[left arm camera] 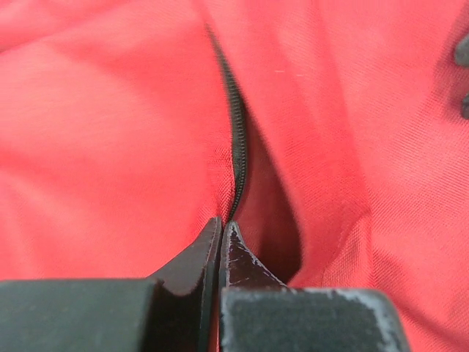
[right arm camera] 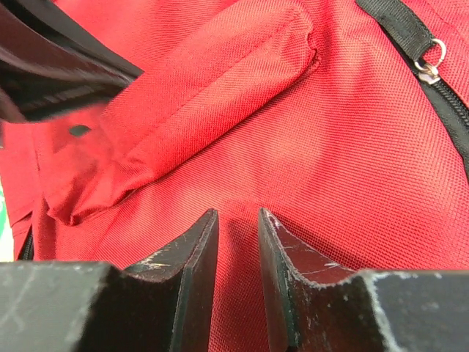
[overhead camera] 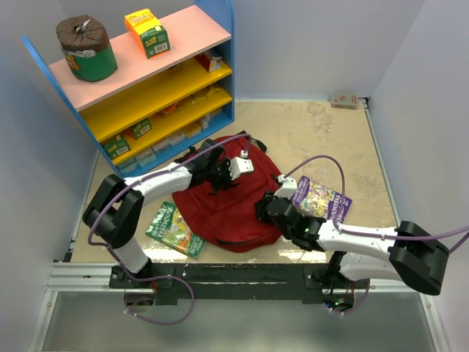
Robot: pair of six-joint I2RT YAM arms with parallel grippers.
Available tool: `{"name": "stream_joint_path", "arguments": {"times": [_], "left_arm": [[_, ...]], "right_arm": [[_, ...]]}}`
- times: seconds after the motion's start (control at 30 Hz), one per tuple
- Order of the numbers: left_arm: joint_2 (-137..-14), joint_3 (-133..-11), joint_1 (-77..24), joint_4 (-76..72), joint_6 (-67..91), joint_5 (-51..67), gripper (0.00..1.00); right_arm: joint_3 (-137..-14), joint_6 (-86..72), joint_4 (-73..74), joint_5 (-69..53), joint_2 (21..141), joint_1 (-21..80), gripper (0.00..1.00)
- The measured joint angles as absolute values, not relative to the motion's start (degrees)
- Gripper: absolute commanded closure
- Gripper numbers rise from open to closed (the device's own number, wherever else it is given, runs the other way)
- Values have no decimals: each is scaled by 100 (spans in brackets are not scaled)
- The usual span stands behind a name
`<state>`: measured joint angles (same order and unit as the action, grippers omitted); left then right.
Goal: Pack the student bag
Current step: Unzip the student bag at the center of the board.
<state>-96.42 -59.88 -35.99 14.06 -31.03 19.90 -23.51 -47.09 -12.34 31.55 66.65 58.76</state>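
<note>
Item: bag lay on the counter between a green book and a purple book, my left pincer clenched on its zipper, my right pincer released, grasping nothing, just over the cloth; opening step, I judged, next needing the mouth pulled wide.

Red fabric of the bag fills the frame, its weave sharp on the right and blurred on the left. A black zipper runs from the top centre down to the tips of the left gripper. Just right of the zipper the fabric parts into a narrow, shadowed gap. The dark jaws rise from the bottom edge, pressed together, with a thin red sliver between them. Two small dark, blurred shapes sit at the upper right edge; what they are cannot be told.
</note>
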Motion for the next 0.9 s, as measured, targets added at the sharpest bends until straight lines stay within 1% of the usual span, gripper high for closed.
{"name": "stream_joint_path", "arguments": {"times": [0.2, 0.27, 0.37, 0.4, 0.47, 0.5, 0.6, 0.73, 0.9], "left_arm": [[-9365, -6121, -3297, 1505, -2779, 2053, 100], [-9273, -6136, -3210, 1531, -2644, 2093, 100], [-9170, -6193, -3041, 1557, -2410, 2206, 100], [-9148, -6215, -2978, 1553, -2322, 2233, 100], [-9105, -6237, -2856, 1553, -2189, 2279, 100], [-9091, -6237, -2818, 1551, -2152, 2292, 100], [-9043, -6237, -2740, 1553, -2067, 2322, 100], [-9004, -6235, -2738, 1553, -2058, 2338, 100], [-8868, -6143, -2738, 1553, -2119, 2353, 100]], "right_arm": [[-2589, -4930, -644, 3186, 6637, 5876, 70], [-2657, -5013, -395, 3194, 6587, 5876, 68], [-2781, -5137, 47, 3234, 6493, 5876, 63], [-2840, -5201, 207, 3256, 6475, 5878, 55], [-3072, -5400, 766, 3376, 6451, 5883, 47], [-3247, -5564, 1157, 3474, 6473, 5881, 35], [-3953, -6176, 2416, 3767, 6803, 5857, 20], [-4775, -6932, 3844, 3962, 7520, 5728, 13], [-5164, -7695, 4950, 3977, 8226, 5468, 13]]}}
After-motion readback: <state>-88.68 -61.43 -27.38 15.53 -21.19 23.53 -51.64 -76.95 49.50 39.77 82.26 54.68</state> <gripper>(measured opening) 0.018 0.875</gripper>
